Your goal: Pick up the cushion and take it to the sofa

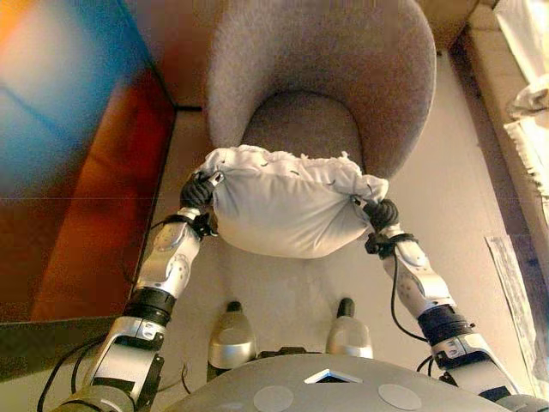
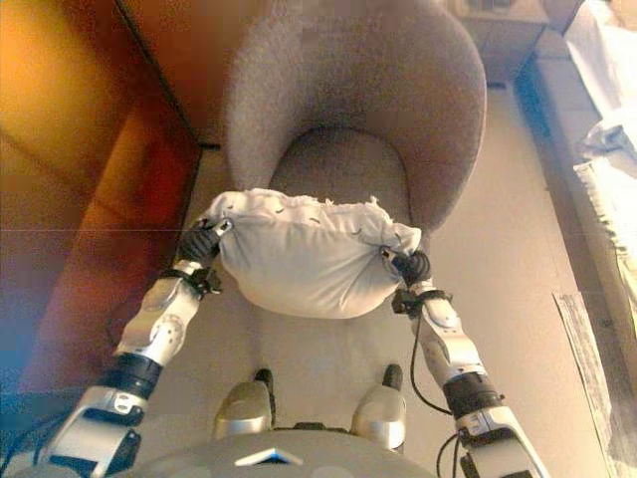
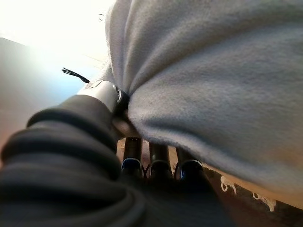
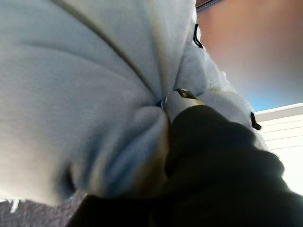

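Cushion of white soft cloth with a frilled edge (image 1: 283,210) hangs between both hands in the left eye view, long axis crosswise, just before the grey round upholstered armchair (image 1: 322,77); left hand (image 1: 197,192) and right hand (image 1: 380,212) each hold one end. In the left wrist view, curled fingers (image 3: 161,163) pinch the cloth. In the right wrist view, the cloth bunches where the hand clamps it.
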`<state>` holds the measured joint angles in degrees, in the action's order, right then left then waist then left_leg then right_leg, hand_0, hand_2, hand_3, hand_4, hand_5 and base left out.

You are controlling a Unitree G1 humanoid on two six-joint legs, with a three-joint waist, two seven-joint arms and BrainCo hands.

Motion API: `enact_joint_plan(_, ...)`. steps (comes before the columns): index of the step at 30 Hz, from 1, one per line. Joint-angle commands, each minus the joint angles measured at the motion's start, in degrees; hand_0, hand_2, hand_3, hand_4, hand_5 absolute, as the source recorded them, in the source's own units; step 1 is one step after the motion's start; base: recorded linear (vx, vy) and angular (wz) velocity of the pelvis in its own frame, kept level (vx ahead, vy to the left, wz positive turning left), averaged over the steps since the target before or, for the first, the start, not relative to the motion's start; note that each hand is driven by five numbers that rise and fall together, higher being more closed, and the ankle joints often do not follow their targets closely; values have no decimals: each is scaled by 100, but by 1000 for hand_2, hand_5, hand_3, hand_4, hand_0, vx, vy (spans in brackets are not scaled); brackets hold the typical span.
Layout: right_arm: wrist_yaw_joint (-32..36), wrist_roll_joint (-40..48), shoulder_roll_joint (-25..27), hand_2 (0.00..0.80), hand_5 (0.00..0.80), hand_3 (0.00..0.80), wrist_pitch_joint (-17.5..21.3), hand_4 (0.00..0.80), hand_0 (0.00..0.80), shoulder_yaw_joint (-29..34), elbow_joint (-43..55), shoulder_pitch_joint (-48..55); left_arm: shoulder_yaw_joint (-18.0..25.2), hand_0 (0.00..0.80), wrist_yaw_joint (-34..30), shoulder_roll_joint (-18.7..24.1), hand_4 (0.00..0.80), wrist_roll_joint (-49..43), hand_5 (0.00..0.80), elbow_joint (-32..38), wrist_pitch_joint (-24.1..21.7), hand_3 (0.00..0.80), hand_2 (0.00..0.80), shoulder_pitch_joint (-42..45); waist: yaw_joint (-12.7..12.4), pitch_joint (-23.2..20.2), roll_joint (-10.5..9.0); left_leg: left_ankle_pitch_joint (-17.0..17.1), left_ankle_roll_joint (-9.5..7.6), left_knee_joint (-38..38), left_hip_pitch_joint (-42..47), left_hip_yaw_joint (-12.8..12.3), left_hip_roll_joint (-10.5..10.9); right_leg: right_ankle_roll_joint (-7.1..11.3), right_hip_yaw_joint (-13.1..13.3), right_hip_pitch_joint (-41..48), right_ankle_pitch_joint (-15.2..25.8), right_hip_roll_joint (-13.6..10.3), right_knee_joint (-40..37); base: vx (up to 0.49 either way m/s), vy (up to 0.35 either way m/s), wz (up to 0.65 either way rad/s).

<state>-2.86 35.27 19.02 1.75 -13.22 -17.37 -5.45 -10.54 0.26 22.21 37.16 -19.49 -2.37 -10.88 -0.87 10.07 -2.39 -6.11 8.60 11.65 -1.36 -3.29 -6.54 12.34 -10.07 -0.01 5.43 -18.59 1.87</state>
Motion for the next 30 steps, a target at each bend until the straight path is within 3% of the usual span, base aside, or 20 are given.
enact_joint_plan(1, 431, 369, -164, 800, 800, 800, 218, 800, 800, 39, 484, -214, -225, 800, -397, -132, 800, -237, 800, 542, -80, 800, 800, -181, 44, -409, 13, -134, -584, -187, 261, -411, 304, 83, 176, -51, 419, -377, 284, 12, 136, -5)
enact_joint_plan(6, 550, 472, -338, 800, 800, 800, 230, 800, 800, -65, 335, -184, -148, 800, -503, -6, 800, -385, 800, 394, -15, 800, 800, -132, 108, -375, 62, -254, -872, -240, 423, -485, 663, 107, 493, -545, 1247, -621, 1201, 1, 163, -5)
enact_joint_plan(8, 525, 496, -389, 800, 800, 800, 217, 800, 800, -90, 315, -157, -86, 800, -560, 50, 800, -387, 800, 401, -48, 800, 800, -36, 139, -346, 133, -267, -942, -254, 490, -550, 697, 49, 615, -732, 1308, -568, 1663, 32, 198, -39)
enact_joint_plan(10, 497, 405, -385, 800, 800, 800, 211, 800, 800, -97, 303, -91, -60, 800, -623, 97, 800, -312, 800, 394, -70, 800, 800, 55, 236, -359, 165, -260, -1004, -307, 584, -466, 804, -75, 845, -856, 1171, -178, 1808, 107, 180, -28)
enact_joint_plan(15, 517, 550, -237, 800, 800, 800, 199, 800, 800, -86, 116, -178, -124, 800, -658, 69, 800, -300, 800, 333, -52, 800, 800, 74, 442, -327, -62, -503, -1061, -326, 892, -328, 1074, -26, 803, -1070, 937, 653, 647, 254, 18, -8)
enact_joint_plan(18, 559, 794, -72, 800, 800, 800, 123, 800, 800, 9, 79, -288, -228, 800, -651, -9, 800, -311, 800, 278, -45, 800, 800, 47, 585, -305, -180, -712, -1121, -343, 1184, -179, 1240, 11, 597, -1434, 901, 1148, -48, 376, -20, 73)
enact_joint_plan(20, 639, 851, 5, 800, 800, 800, 95, 800, 800, 89, 59, -316, -262, 800, -636, -56, 800, -325, 800, 263, -63, 800, 800, 51, 647, -285, -174, -864, -1179, -351, 1375, -66, 1280, -24, 481, -1634, 963, 1288, -54, 434, -27, 12)
enact_joint_plan(23, 861, 825, 42, 800, 800, 800, 82, 800, 800, 186, 71, -292, -169, 800, -697, -97, 800, -321, 800, 238, -125, 800, 800, 118, 666, -334, -203, -1029, -1267, -239, 1446, -32, 1312, -130, 425, -1567, 823, 1271, 133, 410, -100, -25)
enact_joint_plan(26, 983, 685, 21, 800, 800, 800, -2, 800, 800, 191, 321, -173, -39, 800, -739, -146, 800, -326, 800, 355, -120, 800, 800, 314, 726, -546, -118, -907, -1115, -64, 1592, -163, 1087, -332, 454, -1320, 456, 1315, 397, 451, -162, 12)
enact_joint_plan(28, 960, 645, 31, 800, 800, 800, -121, 800, 800, 124, 600, -95, 23, 800, -725, -154, 800, -318, 800, 435, -97, 800, 800, 411, 803, -690, 27, -240, -805, 182, 1691, -208, 777, -506, 545, -1117, 209, 1437, 485, 396, -175, 5)
enact_joint_plan(30, 1032, 596, 68, 800, 800, 800, -160, 800, 800, 118, 762, -112, 75, 800, -702, -145, 800, -300, 800, 503, -100, 800, 800, 389, 821, -800, 33, 344, -569, 661, 1566, -203, 619, -632, 590, -914, 82, 1472, 407, 328, -203, 18)
